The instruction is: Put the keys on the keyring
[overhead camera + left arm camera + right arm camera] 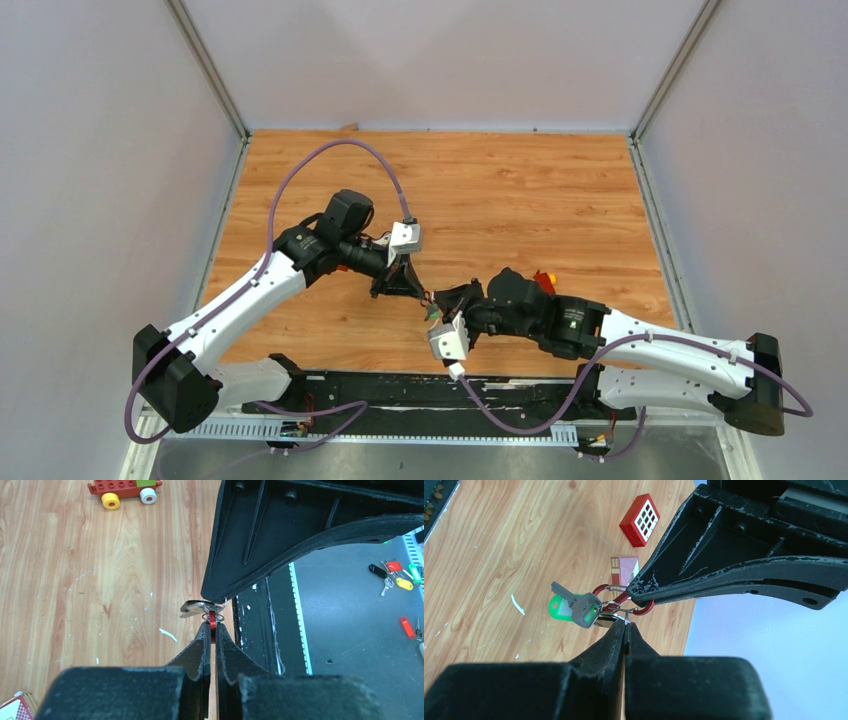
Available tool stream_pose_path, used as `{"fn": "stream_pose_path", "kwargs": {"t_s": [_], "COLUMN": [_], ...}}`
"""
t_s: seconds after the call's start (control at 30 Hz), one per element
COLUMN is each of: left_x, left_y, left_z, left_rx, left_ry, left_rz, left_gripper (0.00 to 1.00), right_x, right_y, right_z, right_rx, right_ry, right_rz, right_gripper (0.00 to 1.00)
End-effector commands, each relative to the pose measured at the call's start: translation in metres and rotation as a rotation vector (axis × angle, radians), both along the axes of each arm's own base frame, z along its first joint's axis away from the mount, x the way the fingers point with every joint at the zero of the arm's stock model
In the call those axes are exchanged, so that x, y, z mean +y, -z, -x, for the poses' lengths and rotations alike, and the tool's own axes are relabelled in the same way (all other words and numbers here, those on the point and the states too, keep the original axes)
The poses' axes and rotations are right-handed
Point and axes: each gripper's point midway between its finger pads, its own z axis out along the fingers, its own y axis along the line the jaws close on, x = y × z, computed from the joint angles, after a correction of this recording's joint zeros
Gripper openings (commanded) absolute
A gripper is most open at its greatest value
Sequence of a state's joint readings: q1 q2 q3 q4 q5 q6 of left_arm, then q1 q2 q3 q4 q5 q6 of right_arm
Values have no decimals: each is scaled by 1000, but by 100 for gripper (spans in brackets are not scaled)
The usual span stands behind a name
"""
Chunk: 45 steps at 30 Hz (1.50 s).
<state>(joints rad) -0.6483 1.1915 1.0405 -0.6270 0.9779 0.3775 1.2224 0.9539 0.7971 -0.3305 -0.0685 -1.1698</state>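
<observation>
Pinching the red keyring between almost closed fingers, the left gripper is holding it just past its tips. The right gripper is clamping shut, seemingly on a small metal ring carrying the grey key and green tag, which are dangling left of its tips against the keyring. Either thin wire could be slipping or twisting in such a narrow pinch, dropping the key before it is hooked on. No container is showing near either gripper.
</observation>
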Motion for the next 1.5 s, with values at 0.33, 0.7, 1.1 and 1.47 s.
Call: {"fn": "stream_pose_path", "kwargs": {"t_s": [0.33,0.7,1.1,1.47], "left_x": [-4,-4,-5,-5], "left_y": [-2,-2,-1,-1], "left_z": [4,3,3,3], "left_rx": [8,13,18,12], "left_ry": [18,19,20,20], "left_rz": [26,28,28,30], "left_gripper": [0,0,0,0], "right_x": [8,10,14,15], "right_y": [-10,-9,-9,-6], "right_z": [-2,1,5,6], "right_rx": [-32,-25,-21,-21], "right_ry": [15,4,-2,-3], "right_rz": [-60,-60,-64,-55], "right_gripper": [0,0,0,0]}}
